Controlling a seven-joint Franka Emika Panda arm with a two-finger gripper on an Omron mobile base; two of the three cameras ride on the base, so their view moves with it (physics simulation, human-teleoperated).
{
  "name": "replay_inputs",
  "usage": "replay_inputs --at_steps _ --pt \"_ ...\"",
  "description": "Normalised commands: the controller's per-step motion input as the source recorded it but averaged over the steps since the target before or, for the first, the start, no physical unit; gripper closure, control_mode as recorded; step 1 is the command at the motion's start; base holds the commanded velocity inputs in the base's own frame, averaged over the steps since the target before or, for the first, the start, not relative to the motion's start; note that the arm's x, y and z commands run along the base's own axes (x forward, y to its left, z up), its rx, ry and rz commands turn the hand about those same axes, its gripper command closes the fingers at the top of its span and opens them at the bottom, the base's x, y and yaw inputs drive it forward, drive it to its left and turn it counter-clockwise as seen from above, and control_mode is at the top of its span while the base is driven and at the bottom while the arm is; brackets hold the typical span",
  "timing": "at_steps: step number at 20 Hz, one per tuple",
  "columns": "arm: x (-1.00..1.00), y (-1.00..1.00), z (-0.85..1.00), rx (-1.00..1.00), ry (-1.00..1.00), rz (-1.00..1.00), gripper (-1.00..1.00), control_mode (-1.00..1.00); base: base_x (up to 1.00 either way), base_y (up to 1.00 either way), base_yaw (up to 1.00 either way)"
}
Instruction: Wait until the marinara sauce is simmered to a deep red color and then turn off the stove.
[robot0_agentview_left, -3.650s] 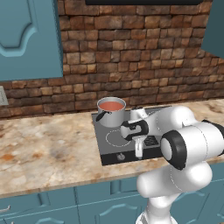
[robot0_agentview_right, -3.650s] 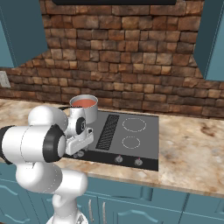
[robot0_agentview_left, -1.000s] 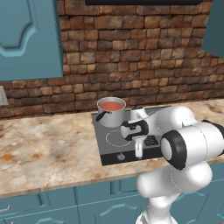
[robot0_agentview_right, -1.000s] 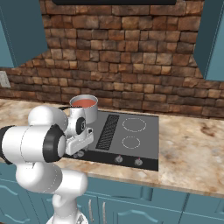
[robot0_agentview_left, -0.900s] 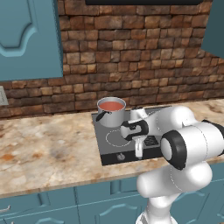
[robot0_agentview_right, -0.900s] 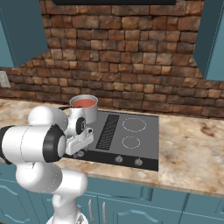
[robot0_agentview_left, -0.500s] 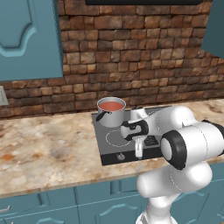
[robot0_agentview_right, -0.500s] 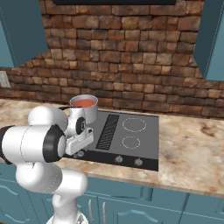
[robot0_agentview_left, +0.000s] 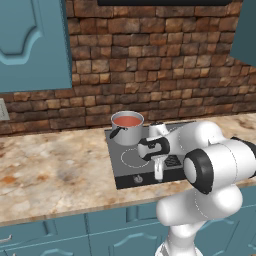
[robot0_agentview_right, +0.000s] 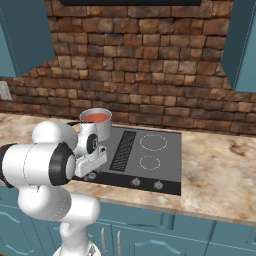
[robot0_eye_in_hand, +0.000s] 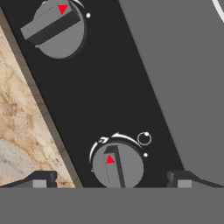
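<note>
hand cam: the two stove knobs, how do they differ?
The near knob sits between the open gripper fingertips; the far knob is well away, at the top of the view. The near knob's bar runs almost along the view's vertical; the far knob's bar lies much more tilted. Both are grey, round, with a red triangle, on the stove's black front strip.

Kitchen setting. A rough brick wall (robot0_agentview_left: 150, 60) in red-brown tones forms the backsplash. Teal upper cabinets (robot0_agentview_left: 32, 42) with raised panels hang to either side, and teal lower cabinets (robot0_agentview_right: 165, 235) run beneath. The counter (robot0_agentview_left: 55, 172) is mottled beige-and-rust stone. A pale wall outlet (robot0_agentview_left: 3, 110) sits at the far left. Lighting is even.
</note>
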Motion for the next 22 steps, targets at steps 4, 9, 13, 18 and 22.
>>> replay_inputs --at_steps 4,9,13,18,22 --pt "0.00 0.00 0.00 0.00 0.00 0.00 -1.00 -1.00 0.00 0.00 0.00" --pt "0.00 0.00 0.00 0.00 0.00 0.00 -1.00 -1.00 0.00 0.00 0.00" --pt "0.00 0.00 0.00 0.00 0.00 0.00 -1.00 -1.00 0.00 0.00 0.00" --pt "0.00 0.00 0.00 0.00 0.00 0.00 -1.00 -1.00 0.00 0.00 0.00" --pt "0.00 0.00 0.00 0.00 0.00 0.00 -1.00 -1.00 0.00 0.00 0.00"
